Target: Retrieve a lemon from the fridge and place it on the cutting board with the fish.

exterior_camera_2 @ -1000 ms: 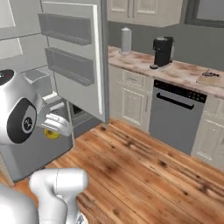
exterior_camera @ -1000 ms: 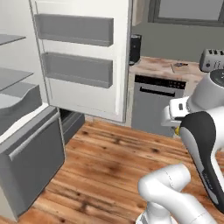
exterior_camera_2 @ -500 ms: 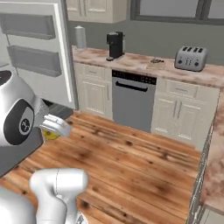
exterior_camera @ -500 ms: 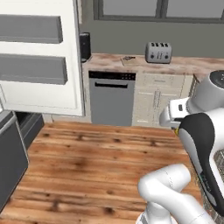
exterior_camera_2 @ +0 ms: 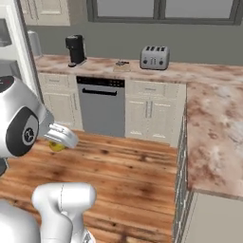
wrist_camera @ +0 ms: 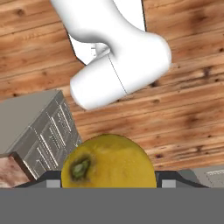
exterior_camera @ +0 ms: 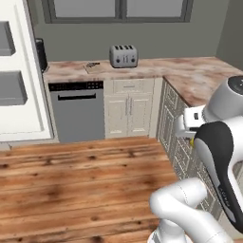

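My pincer (wrist_camera: 108, 183) is clamped on the lemon (wrist_camera: 108, 162): in the hand view the yellow fruit sits squarely between my two dark finger tips (wrist_camera: 51, 181), its greenish stem end turned toward the camera, and it fills the gap from one tip to the other. Past it lies the wooden plank floor (wrist_camera: 183, 105), with a corner of a grey cabinet at the left of that view.

From the right base view the lemon (exterior_camera_2: 57, 146) peeks out as a yellow patch under my hand (exterior_camera_2: 60, 135), held high over the floor and close in to my own body. From the left base view only a sliver of yellow (exterior_camera: 191, 141) shows beside my wrist, in front of the cabinet fronts.

Farther out, the marbled brown countertop (exterior_camera_2: 209, 128) runs along the back wall and turns toward me on my right. On the back stretch lies the cutting board (exterior_camera_2: 121, 67), small and light brown, just left of the silver toaster (exterior_camera_2: 154, 57); something small and dark rests on it, too small for me to make out as the fish. A black coffee machine (exterior_camera_2: 74, 49) stands farther left, above the dishwasher (exterior_camera_2: 100, 105). The fridge (exterior_camera: 16, 71) shows at the far left of the left base view, its door open with grey bins on it, well away from the lemon.
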Tool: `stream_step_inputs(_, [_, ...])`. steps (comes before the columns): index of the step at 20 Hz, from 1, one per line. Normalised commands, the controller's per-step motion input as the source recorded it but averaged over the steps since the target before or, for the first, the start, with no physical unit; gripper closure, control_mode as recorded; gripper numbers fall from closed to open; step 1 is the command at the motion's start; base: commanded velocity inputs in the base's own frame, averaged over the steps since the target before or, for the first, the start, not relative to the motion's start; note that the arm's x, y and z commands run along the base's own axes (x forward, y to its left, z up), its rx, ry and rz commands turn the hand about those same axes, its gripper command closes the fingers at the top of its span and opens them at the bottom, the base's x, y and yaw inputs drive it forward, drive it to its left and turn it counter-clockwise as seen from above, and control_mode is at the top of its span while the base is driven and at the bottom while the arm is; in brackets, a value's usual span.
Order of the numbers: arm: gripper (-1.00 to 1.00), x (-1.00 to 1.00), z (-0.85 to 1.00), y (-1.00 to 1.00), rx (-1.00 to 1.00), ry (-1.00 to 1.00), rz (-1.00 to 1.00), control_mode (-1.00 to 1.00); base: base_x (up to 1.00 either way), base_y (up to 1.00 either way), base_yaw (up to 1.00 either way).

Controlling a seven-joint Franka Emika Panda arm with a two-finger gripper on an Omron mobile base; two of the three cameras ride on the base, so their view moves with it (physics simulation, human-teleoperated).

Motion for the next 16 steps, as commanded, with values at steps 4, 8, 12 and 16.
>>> stream_step_inputs(4, [1.0, 0.0, 0.0, 0.0, 0.0, 0.0, 0.0, 1.0, 0.52, 0.0, -0.15])
stream_step_inputs(8, [1.0, 0.0, 0.0, 0.0, 0.0, 0.0, 0.0, 1.0, 0.82, -0.06, 0.04])
stream_step_inputs(12, [1.0, 0.0, 0.0, 0.0, 0.0, 0.0, 0.0, 1.0, 1.0, -0.13, 0.17])
stream_step_inputs(16, [1.0, 0.0, 0.0, 0.0, 0.0, 0.0, 0.0, 1.0, 0.92, -0.06, 0.14])
